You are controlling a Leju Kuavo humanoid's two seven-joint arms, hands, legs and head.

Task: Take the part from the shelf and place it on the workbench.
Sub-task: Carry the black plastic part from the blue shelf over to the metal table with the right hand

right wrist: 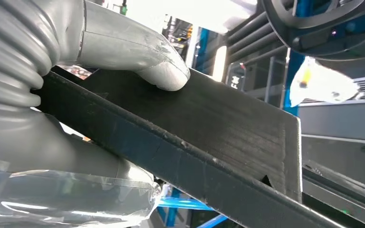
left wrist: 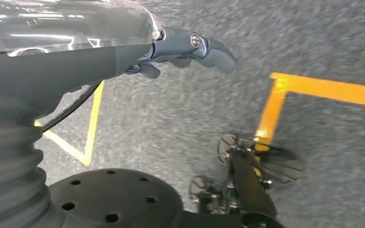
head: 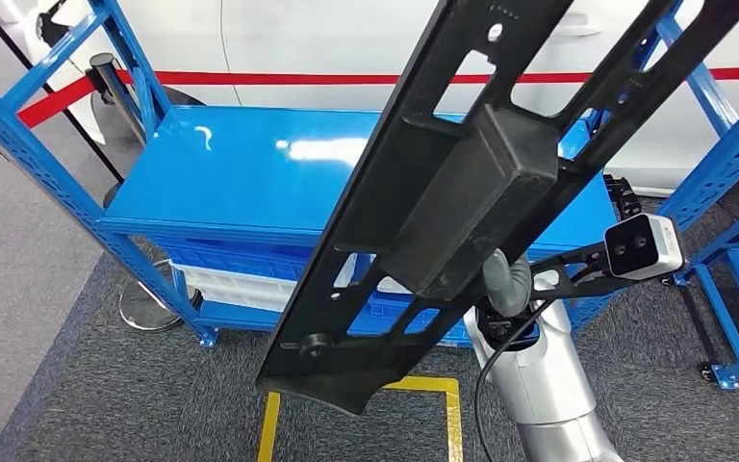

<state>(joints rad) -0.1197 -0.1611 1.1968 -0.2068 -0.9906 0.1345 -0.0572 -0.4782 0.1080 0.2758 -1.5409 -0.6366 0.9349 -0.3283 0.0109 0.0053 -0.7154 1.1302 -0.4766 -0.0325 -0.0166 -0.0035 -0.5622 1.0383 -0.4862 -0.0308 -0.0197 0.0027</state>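
Note:
A long black part [head: 443, 192] with slots and a boxy block in its middle runs slantwise across the head view, its lower end over the floor. My right hand [head: 508, 281] grips it from beneath, just under the block. In the right wrist view the thick grey thumb [right wrist: 159, 69] presses on the part's flat black face [right wrist: 218, 137]. Beyond the part stands the blue bench [head: 241, 173], its glossy top bare. My left hand [left wrist: 138, 52] hangs over the grey carpet, fingers loosely apart and holding nothing.
Blue rack uprights stand at the left [head: 29, 144] and the right [head: 722, 125]. Blue and white bins [head: 231, 279] sit under the bench top. A red barrier belt [head: 58, 96] and a white car [head: 346, 38] lie behind. Yellow tape [head: 361, 414] marks the floor.

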